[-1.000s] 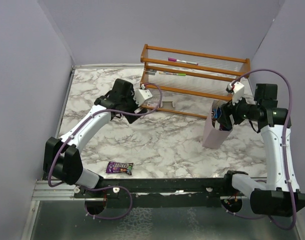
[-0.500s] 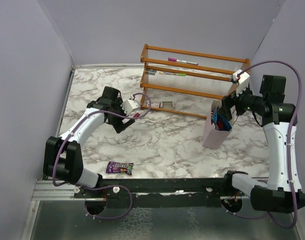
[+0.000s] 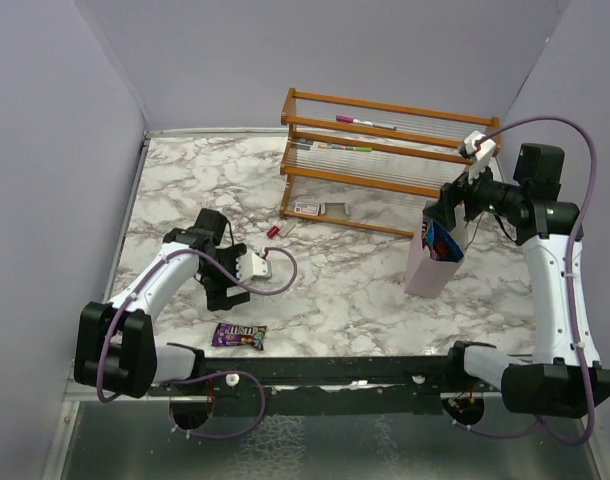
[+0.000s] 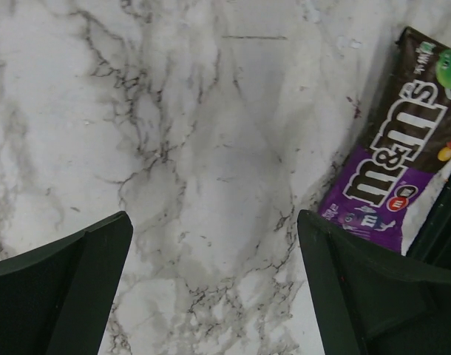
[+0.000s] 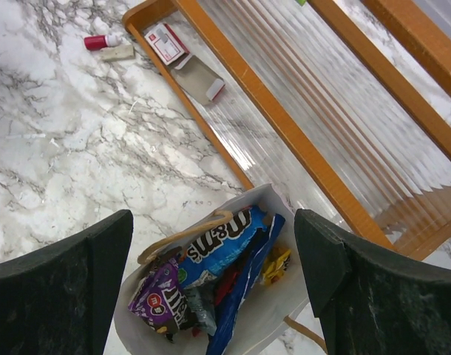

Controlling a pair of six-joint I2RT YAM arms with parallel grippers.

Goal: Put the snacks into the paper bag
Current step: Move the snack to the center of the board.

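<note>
A purple-and-brown M&M's snack (image 3: 239, 336) lies flat near the table's front edge. In the left wrist view this snack (image 4: 403, 163) sits just beyond my right finger. My left gripper (image 3: 228, 296) (image 4: 214, 222) hovers low beside it, open over bare marble. The pale paper bag (image 3: 425, 268) stands upright at the right, in front of the rack. My right gripper (image 3: 447, 213) (image 5: 212, 222) hangs open above the bag's mouth, holding nothing. Inside the paper bag (image 5: 273, 314) lie several snacks: a blue M&M's packet (image 5: 225, 248), a purple one (image 5: 163, 303) and a yellow one (image 5: 276, 265).
A wooden rack (image 3: 385, 150) (image 5: 285, 126) with clear shelves stands at the back. A small red piece (image 3: 272, 231) (image 5: 100, 42) and a flat white card (image 3: 307, 209) (image 5: 166, 43) lie in front of it. Lilac walls close in both sides.
My left arm has swung back from the rack toward the front of the table, down near the purple packet. My right gripper has opened wider and risen above the bag.
</note>
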